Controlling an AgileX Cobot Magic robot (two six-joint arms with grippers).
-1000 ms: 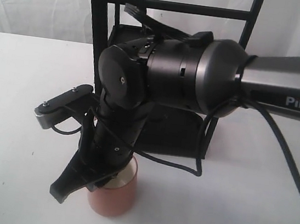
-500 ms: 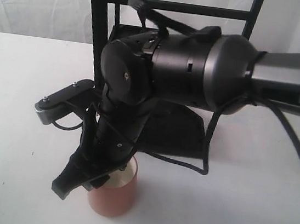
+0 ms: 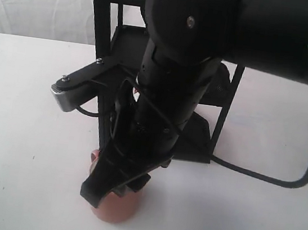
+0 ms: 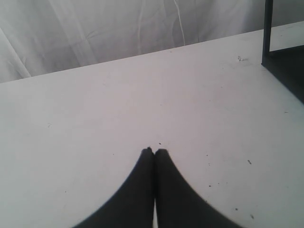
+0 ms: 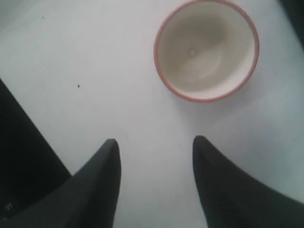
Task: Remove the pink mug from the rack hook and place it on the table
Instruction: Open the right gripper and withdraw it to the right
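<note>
Right fingers (image 5: 105, 185) are spread apart on my end, gripping nothing, hanging above the counter (image 5: 71, 57), and the pink mug (image 5: 206, 50) stands upright on it just past the tips, not touching them. My left fingers (image 4: 142, 190) are pressed together over the counter, black rack (image 4: 287, 71) off to one side.

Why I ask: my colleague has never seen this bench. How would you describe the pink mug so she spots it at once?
On the white table stands a black metal rack. Just in front of its base, below the open right gripper, the pink mug stands upright. It is the only pink thing there, round, with a cream inside.
</note>
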